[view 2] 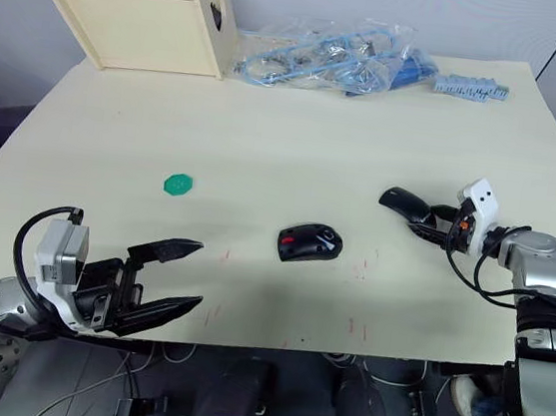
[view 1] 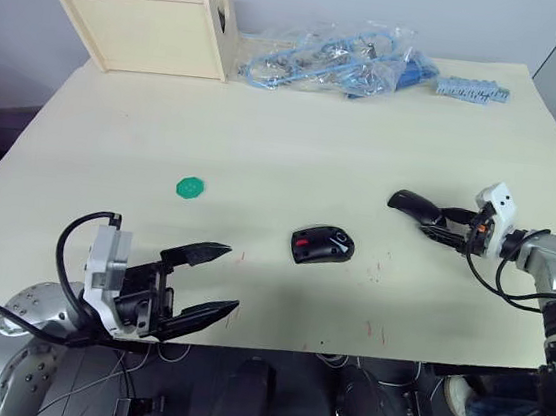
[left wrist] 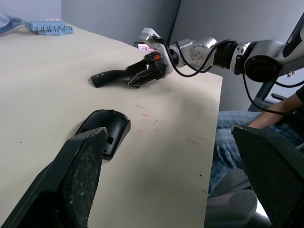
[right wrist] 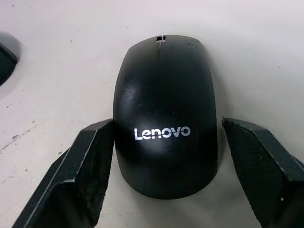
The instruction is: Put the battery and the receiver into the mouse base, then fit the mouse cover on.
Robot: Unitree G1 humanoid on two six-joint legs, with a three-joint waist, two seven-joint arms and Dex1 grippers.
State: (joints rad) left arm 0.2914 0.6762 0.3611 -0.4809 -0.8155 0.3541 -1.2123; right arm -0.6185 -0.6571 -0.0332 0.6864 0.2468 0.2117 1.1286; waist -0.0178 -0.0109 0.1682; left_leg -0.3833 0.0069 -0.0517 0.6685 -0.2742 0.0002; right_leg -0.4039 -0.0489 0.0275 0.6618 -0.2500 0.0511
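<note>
The pale table (view 1: 268,117) is carrying everything. A wooden box (view 1: 148,23), a heap of clear plastic bags (view 1: 325,58) and a blue strip of small parts (view 1: 470,88) are sitting along its far edge. This is probably so that the middle stays free for the assembly.

The left claw (view 1: 230,279) is hovering over the near left edge with its two fingers spread wide and nothing between them. It is pointing toward the mouse base and seems to be waiting its turn.

On the right side, the right claw (view 1: 431,229) is reaching in low with its fingers parted around the mouse cover (right wrist: 164,95). One finger is touching the cover's side and the other is standing just beside it. I judge that it is bracketing the cover rather than clamping it, either lining up a pinch across the width or just letting go. The cover is lying dome up, well to the right of the base.

The mouse base (view 1: 322,245) is sitting near the middle of the table, toward the near edge, between the two claws. Its red patch is facing up, so the open recess is reachable from above. Whether the battery and receiver are already sitting inside is too small to tell.

A green disc (view 1: 190,187) is lying apart on the left.

The cover is bearing the word "Lenovo" in white letters. I can read no other writing.
</note>
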